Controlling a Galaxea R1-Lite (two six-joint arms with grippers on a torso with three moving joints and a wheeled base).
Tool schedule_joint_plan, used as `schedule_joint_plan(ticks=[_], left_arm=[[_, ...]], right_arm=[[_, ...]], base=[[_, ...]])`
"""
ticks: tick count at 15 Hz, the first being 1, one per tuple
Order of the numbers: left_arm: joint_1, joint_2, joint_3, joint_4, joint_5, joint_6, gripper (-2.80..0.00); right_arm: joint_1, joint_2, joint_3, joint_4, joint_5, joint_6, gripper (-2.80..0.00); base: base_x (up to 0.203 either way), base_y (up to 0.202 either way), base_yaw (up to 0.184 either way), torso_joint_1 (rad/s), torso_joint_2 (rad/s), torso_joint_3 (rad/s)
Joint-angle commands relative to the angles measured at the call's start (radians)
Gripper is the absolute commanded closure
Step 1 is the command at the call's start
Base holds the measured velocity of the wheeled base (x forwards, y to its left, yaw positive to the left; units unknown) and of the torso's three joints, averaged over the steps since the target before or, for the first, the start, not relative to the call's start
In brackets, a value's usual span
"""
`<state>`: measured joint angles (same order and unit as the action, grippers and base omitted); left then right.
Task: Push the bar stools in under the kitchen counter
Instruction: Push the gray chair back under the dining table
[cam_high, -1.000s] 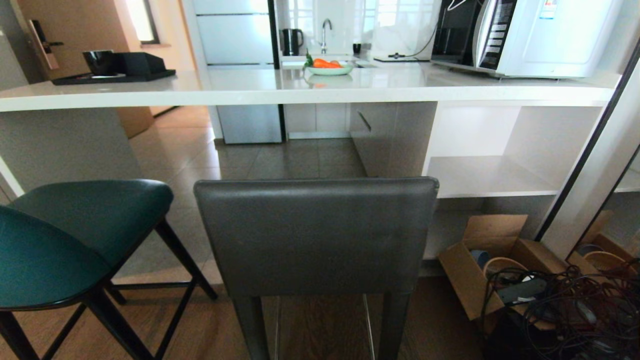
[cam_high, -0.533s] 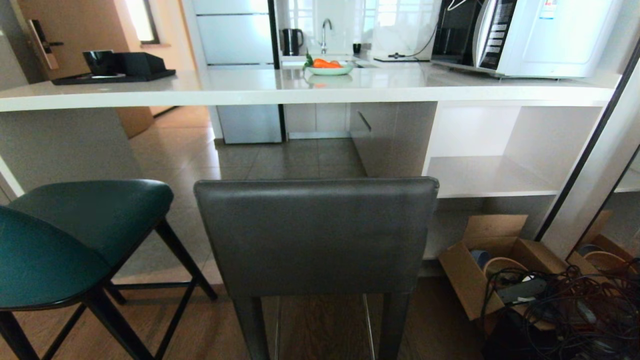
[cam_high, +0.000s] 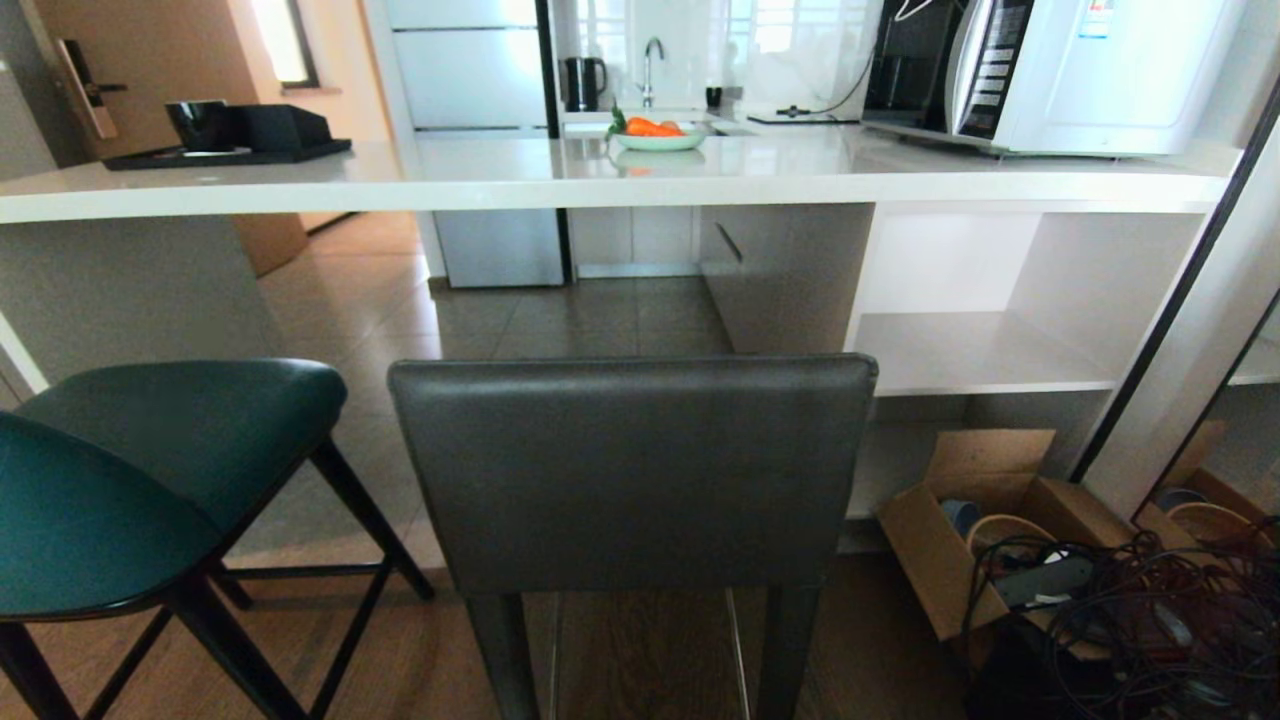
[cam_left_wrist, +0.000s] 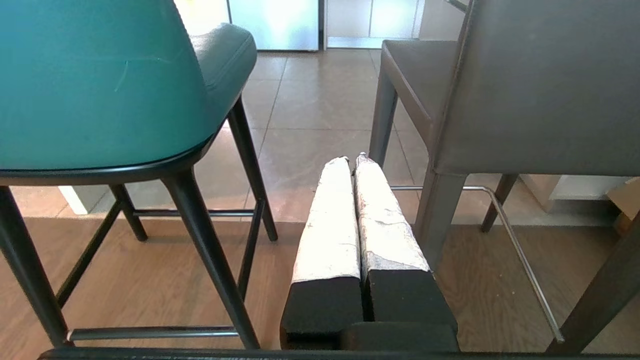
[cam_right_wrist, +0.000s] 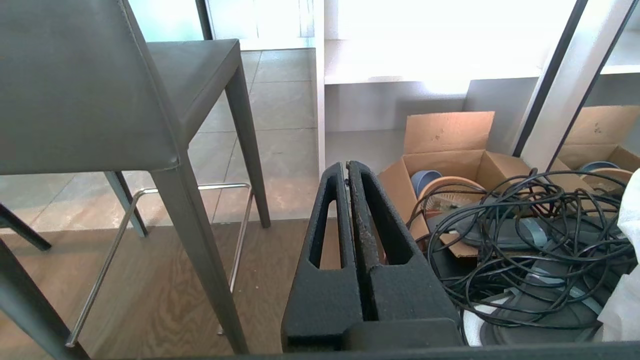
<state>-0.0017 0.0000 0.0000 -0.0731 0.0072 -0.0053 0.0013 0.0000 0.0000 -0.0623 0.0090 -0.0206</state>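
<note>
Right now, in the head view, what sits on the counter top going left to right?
Black tray with a black cup and black box → plate of carrots → microwave, all on the counter.

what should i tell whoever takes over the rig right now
Left gripper: shut, empty, low between the two stools.
Right gripper: shut, empty, low beside the grey stool, near the cardboard box and tangled cables.
Grey stool: straight ahead, backrest facing the robot, standing short of the kitchen counter.
Teal stool: to the left, also out from the counter.
Done: nothing yet.
Left: push both stools in under the counter.
</note>
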Motion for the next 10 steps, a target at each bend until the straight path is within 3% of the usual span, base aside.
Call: schedule_joint_plan(ticks=[1,10], left_arm=[[0.000,0.002,0.032,-0.001,0.000,-0.001,0.00],[0.002,0.002,0.032,-0.001,-0.003,0.008,0.00]], right_arm=[[0.000,0.002,0.025,-0.001,0.000,-0.001,0.00],[0.000,0.001,0.025,-0.001,0.002,-0.003,0.00]], base=[[0.000,0.000,0.000,0.000,0.00,0.000],[0.000,0.000,0.000,0.000,0.00,0.000]])
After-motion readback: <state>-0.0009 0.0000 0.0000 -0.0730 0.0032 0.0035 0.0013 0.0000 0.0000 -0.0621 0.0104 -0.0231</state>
